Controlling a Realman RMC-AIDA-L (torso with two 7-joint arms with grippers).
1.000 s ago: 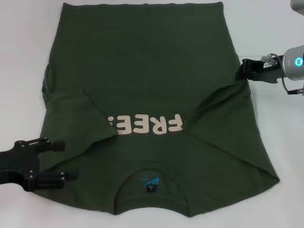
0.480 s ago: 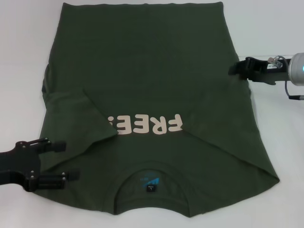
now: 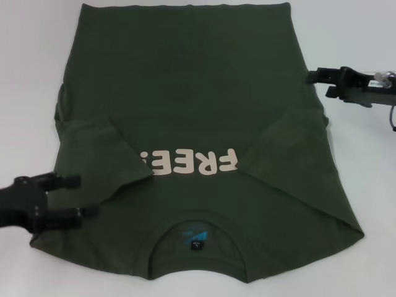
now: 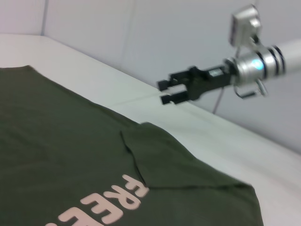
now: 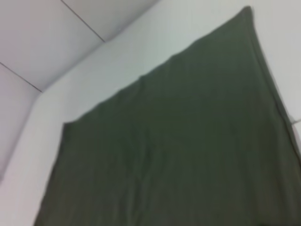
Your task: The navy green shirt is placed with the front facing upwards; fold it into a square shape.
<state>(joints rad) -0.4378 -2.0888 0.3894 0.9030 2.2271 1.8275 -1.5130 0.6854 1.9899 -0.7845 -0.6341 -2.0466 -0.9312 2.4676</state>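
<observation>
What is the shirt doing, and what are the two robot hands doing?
Shirt: flat on the table, front up, both sleeves folded in over the chest.
Left gripper: open, at the shirt's edge near the collar end.
Right gripper: open, holding nothing, beside the shirt's other edge.

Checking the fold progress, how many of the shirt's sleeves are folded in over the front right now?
2: the left sleeve lies over the shirt beside the lettering, the right sleeve opposite.
</observation>
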